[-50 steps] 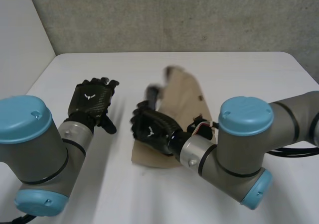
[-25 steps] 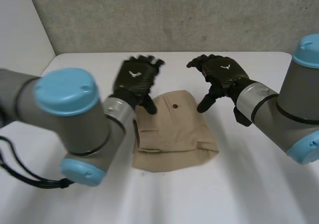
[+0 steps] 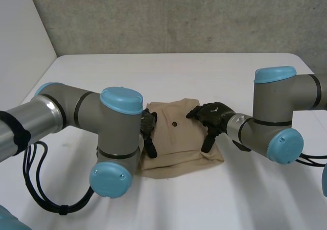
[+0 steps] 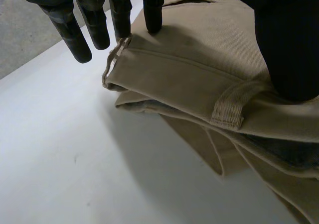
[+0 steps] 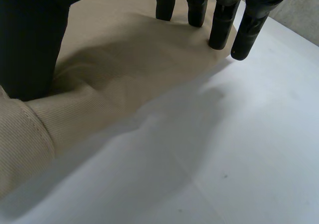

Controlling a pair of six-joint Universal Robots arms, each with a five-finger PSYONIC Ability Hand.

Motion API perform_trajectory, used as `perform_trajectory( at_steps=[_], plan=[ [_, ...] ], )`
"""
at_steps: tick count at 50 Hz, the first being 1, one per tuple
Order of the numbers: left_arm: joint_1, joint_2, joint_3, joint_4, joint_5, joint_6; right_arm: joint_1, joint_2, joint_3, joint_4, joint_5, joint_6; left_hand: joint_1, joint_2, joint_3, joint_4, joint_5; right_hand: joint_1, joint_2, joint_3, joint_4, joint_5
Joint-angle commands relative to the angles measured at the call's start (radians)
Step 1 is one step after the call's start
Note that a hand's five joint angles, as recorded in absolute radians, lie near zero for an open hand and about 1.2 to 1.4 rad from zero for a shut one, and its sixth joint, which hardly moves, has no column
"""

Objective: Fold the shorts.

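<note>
Folded tan shorts (image 3: pixel 179 140) lie mid-worktop (image 3: pixel 92 76). The left hand (image 3: pixel 148 129) presses their left edge and the right hand (image 3: pixel 210 115) their right edge, both spread flat, clamping nothing.

The white table (image 3: pixel 204 71) carried one thing: tan shorts (image 3: pixel 179 143), folded into a flat stack of layers. One edge, bearing a belt loop (image 4: pixel 228 104), lay under the left hand (image 3: pixel 148 127). The opposite edge lay under the right hand (image 3: pixel 214 113). White tabletop ran on past both hands' fingertips.
</note>
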Motion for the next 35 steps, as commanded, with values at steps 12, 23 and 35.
perform_trajectory(
  at_steps=[12,23,35],
  plan=[
    [0.086,0.402,-0.111,0.005,0.078,-0.005,-0.015,-0.404,0.096,-0.124,0.046,0.23,-0.023,-0.033,-0.041,-0.031,-0.048,0.034,-0.007,-0.042,-0.066,-0.072],
    [0.252,0.664,-0.11,-0.204,0.168,-0.099,-0.04,-0.607,0.102,-0.04,0.381,0.259,-0.023,-0.033,-0.041,-0.031,-0.048,0.034,-0.007,-0.042,-0.066,-0.072],
    [0.313,0.738,-0.139,-0.227,0.224,-0.163,-0.032,-0.619,0.092,-0.012,0.378,0.228,-0.023,-0.033,-0.041,-0.031,-0.048,0.034,-0.007,-0.042,-0.066,-0.072]
  ],
)
